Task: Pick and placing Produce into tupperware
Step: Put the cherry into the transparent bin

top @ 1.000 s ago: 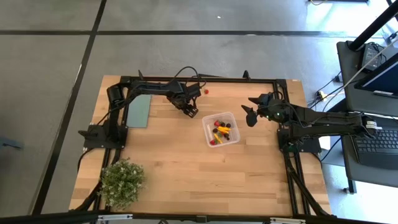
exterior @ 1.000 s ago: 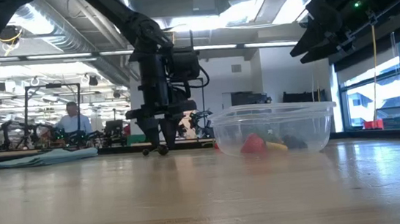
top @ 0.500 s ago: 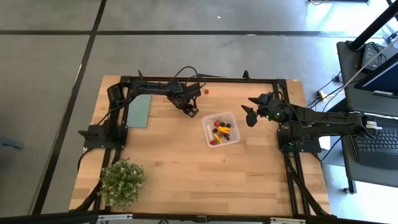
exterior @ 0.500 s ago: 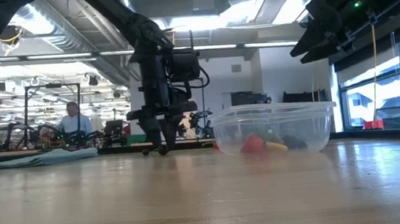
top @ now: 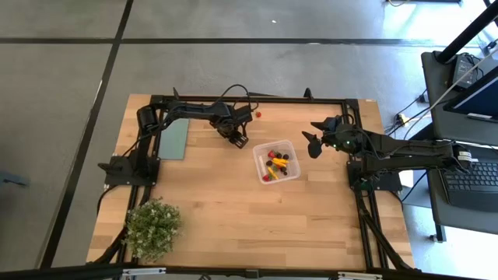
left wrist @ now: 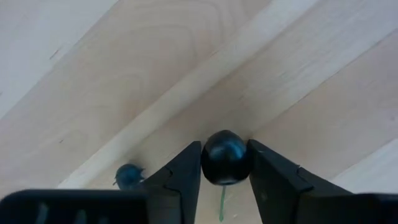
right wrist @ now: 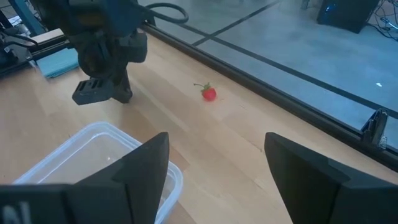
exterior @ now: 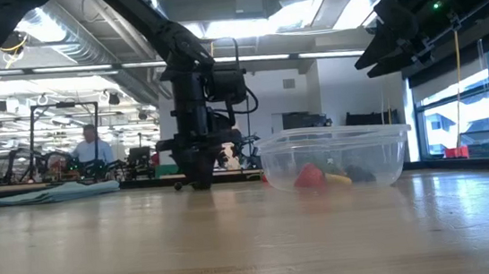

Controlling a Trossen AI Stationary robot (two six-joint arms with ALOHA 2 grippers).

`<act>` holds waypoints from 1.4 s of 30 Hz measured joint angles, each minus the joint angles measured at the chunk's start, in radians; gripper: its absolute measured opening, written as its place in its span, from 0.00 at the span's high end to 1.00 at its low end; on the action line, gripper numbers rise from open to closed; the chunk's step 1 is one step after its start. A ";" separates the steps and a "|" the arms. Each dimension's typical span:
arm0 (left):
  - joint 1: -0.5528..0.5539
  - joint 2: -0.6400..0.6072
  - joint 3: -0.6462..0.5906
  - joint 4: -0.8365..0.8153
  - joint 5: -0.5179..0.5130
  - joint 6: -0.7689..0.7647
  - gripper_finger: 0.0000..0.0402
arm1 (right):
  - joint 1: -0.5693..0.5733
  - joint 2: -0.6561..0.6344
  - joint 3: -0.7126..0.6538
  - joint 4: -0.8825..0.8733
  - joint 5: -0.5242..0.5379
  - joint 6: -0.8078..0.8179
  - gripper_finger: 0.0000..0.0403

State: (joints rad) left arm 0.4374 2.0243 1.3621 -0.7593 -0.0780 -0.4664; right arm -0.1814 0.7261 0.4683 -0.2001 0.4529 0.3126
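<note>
A dark round produce piece point(left wrist: 225, 165) lies on the wood at the table's far middle, and my left gripper point(left wrist: 224, 146) is shut on it, pointing straight down point(top: 238, 141). A smaller dark bit point(left wrist: 129, 175) lies beside it. The clear tupperware point(top: 277, 161) stands at the table's middle with several red, dark and orange-yellow pieces inside. One red piece point(top: 257, 114) lies alone near the far edge. My right gripper point(top: 311, 144) hangs open in the air just right of the tupperware. My left gripper pinches the dark round piece by two opposite sides point(left wrist: 208, 167) between its two fingers point(left wrist: 186, 171). The fingers come from above, pointing down. In the low view the fingertips point(exterior: 200, 184) reach down to the tabletop, so the piece sits at table level.
A flat teal-green rectangle point(top: 173, 138) lies at the far left by the left arm. A bushy potted plant point(top: 152, 228) stands at the near left corner. A dark frame rail point(top: 249, 99) runs along the table's far edge. Bare wood spreads across the near half.
My left gripper has shut: in the low view its two fingertips, apart a second ago, have come together on the dark round piece. The arm itself has kept its place.
</note>
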 joint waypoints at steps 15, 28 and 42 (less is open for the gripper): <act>-0.021 -0.018 0.046 -0.058 0.044 0.003 0.76 | 0.000 0.000 0.000 0.000 0.000 0.000 0.34; -0.191 -0.043 0.371 0.149 0.107 0.081 0.75 | 0.000 0.000 0.000 -0.003 0.000 -0.003 0.34; -0.333 0.095 0.371 0.283 0.040 0.024 0.73 | 0.000 0.000 0.000 -0.006 0.000 -0.003 0.34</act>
State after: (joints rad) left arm 0.1043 2.1191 1.7332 -0.4759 -0.0383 -0.4419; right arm -0.1811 0.7261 0.4683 -0.2057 0.4530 0.3099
